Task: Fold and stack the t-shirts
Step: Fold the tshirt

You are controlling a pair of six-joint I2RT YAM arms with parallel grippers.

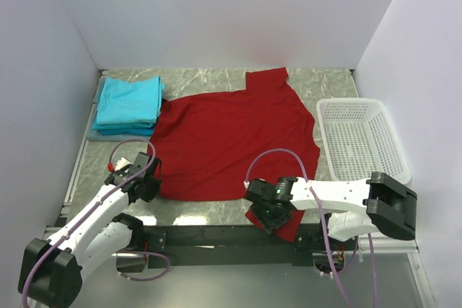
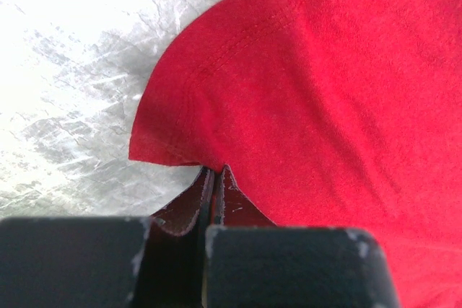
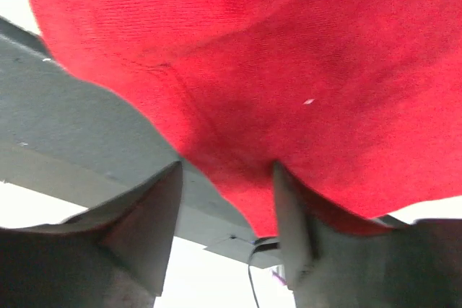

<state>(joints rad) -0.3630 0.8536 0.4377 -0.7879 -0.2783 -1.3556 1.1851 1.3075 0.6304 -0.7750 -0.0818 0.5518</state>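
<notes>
A dark red t-shirt (image 1: 231, 142) lies spread flat over the middle of the table, and its near right corner hangs over the front edge. A stack of folded teal t-shirts (image 1: 128, 102) sits at the back left. My left gripper (image 1: 148, 178) is at the shirt's near left corner. In the left wrist view it (image 2: 215, 172) is shut, pinching the red hem (image 2: 238, 106). My right gripper (image 1: 271, 213) is at the shirt's near right edge. In the right wrist view it (image 3: 225, 207) is open, with red cloth (image 3: 289, 84) drooping between its fingers (image 3: 292, 229).
A white lattice basket (image 1: 361, 138) stands at the right side of the table. White walls close in the left, back and right. A dark rail (image 1: 216, 236) runs along the front edge between the arm bases. Grey marbled tabletop (image 1: 209, 210) shows in front of the shirt.
</notes>
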